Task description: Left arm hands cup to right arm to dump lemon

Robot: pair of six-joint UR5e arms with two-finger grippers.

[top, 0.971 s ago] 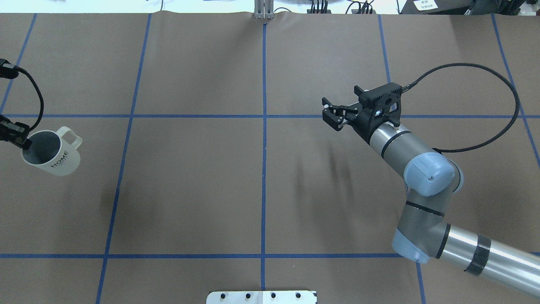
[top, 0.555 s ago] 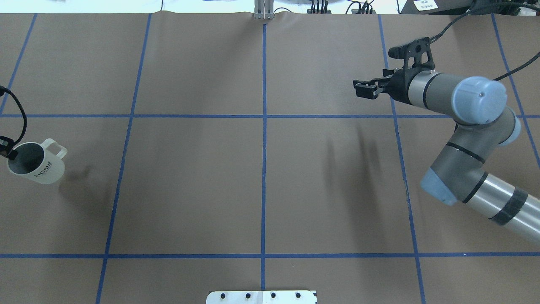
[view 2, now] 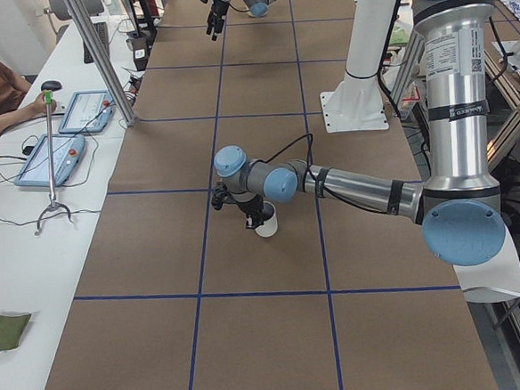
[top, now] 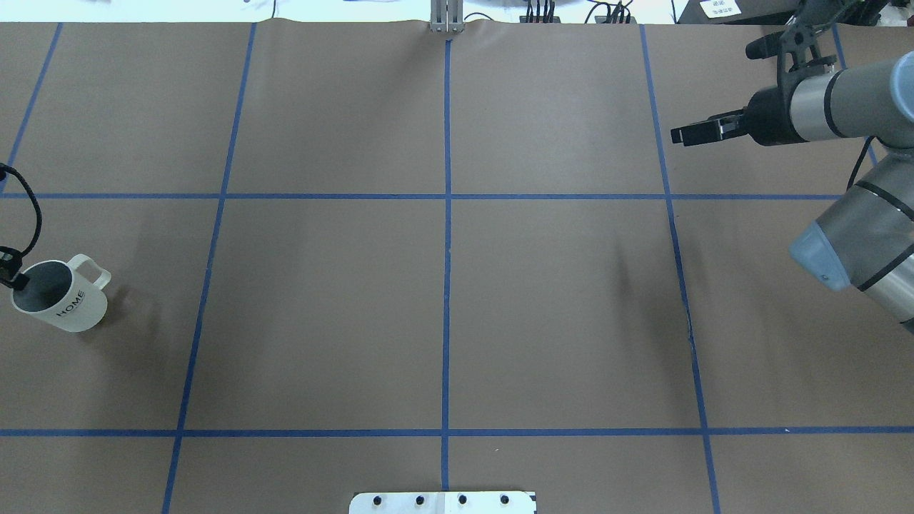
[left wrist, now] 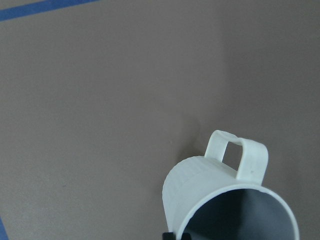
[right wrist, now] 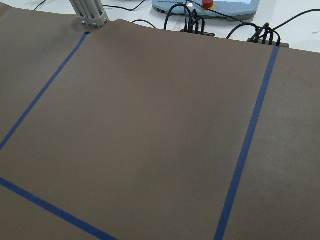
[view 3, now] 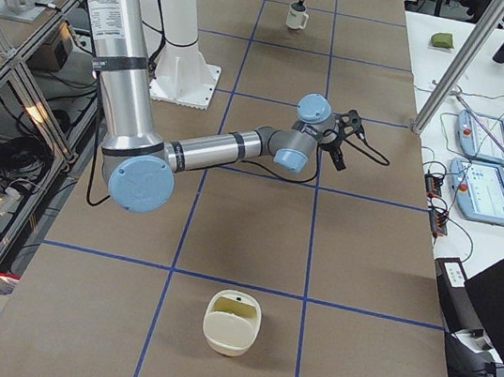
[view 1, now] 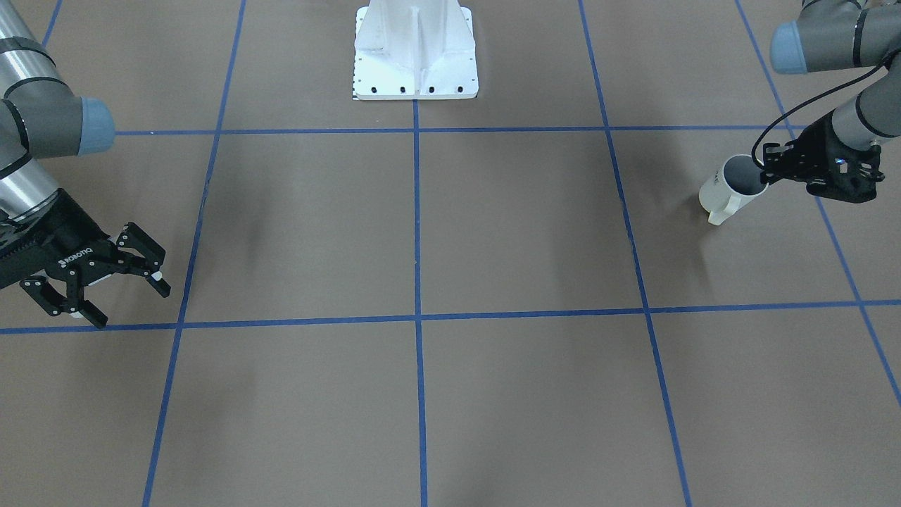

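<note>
Cup [top: 61,296] is on the left part of the brown mat [top: 321,314], well in from the edge on the robot's left. It looks upright; on the mat or just over it, cannot tell. Handle [left wrist: 240,156] points away from the robot's base and toward table centre. "HOME" lettering [top: 71,303] is on the side toward table centre.

Left gripper [view 1: 764,171] comes down on the rim and is closed on the wall, one finger inside the dark grey bore, one outside. Left wrist view shows only part of the inside, all dark grey.

Right gripper [view 1: 132,304] is on the opposite side, well apart from the cup, hovering over the mat. Linkage fingers are spread wide, holding nothing. Overhead view has it edge-on, pointing toward table centre.

Right wrist view: bare mat, blue tape lines [right wrist: 245,150], cables [right wrist: 192,25] at the far edge.

Cream tub [view 3: 232,323] sits on the mat at the robot's right end, pale yellow-green inside; too small to tell what.
</note>
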